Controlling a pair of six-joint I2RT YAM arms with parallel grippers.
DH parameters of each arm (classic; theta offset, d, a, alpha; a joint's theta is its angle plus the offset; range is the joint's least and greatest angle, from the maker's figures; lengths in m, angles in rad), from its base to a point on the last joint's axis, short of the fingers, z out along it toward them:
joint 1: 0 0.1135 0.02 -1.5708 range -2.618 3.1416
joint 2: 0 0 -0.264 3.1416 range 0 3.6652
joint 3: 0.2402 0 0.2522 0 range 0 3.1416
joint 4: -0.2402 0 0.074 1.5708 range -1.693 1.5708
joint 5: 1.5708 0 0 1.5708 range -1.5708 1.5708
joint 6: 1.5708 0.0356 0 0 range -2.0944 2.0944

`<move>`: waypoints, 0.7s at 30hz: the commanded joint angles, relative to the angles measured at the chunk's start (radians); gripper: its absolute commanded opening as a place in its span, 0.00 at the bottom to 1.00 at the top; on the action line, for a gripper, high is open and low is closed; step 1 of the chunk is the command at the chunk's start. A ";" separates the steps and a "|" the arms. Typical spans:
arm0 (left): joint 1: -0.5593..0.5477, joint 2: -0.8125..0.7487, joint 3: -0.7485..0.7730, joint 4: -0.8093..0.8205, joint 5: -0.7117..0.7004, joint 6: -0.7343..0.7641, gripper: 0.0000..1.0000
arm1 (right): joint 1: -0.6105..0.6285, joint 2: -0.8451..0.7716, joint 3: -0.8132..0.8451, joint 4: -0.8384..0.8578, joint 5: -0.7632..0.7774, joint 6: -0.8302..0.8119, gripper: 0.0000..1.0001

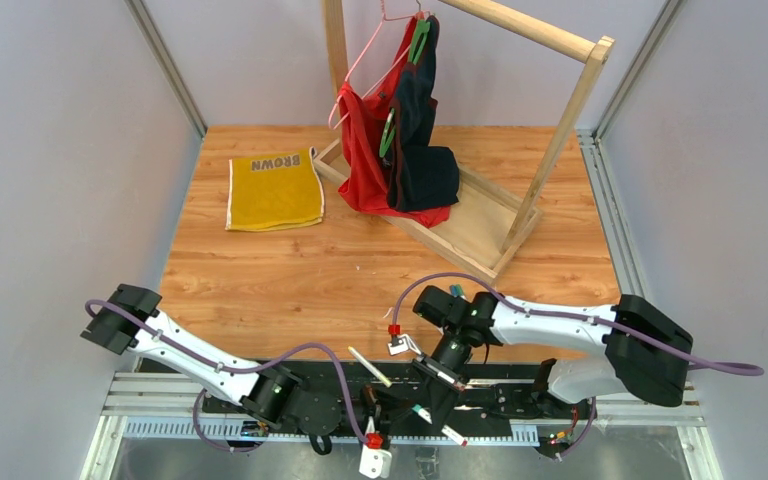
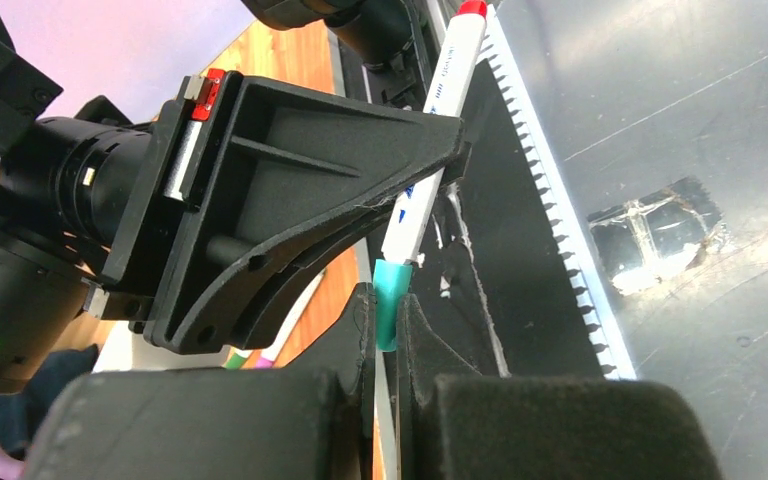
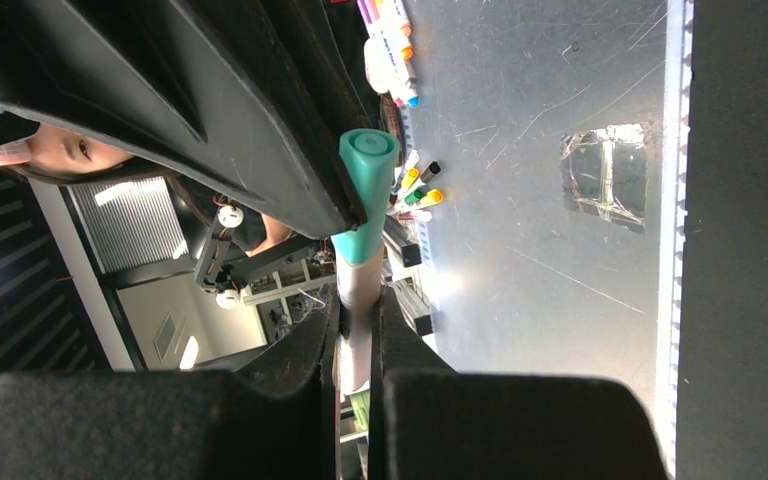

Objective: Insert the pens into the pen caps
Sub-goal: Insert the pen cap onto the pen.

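My left gripper [image 2: 388, 322] is shut on a teal pen cap [image 2: 390, 300]. A white-barrelled pen [image 2: 430, 150] with a red end stands in that cap. My right gripper [image 3: 357, 305] is shut on the same pen's white barrel [image 3: 357, 285], with the teal cap [image 3: 365, 185] on its far end. In the top view both grippers meet just off the table's near edge, the left one [image 1: 380, 405] beside the right one [image 1: 432, 392]. Another white pen [image 1: 370, 367] lies at the near table edge. Other caps are in view.
A wooden clothes rack [image 1: 550, 150] with red and dark garments on hangers stands at the back. A yellow cloth [image 1: 274, 190] lies at the back left. Several markers [image 3: 390, 45] lie on the grey floor below, near a taped patch [image 3: 605, 175].
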 commanded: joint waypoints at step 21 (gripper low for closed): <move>-0.020 0.077 0.099 0.114 -0.008 0.140 0.00 | -0.099 0.005 0.115 0.003 0.171 -0.166 0.01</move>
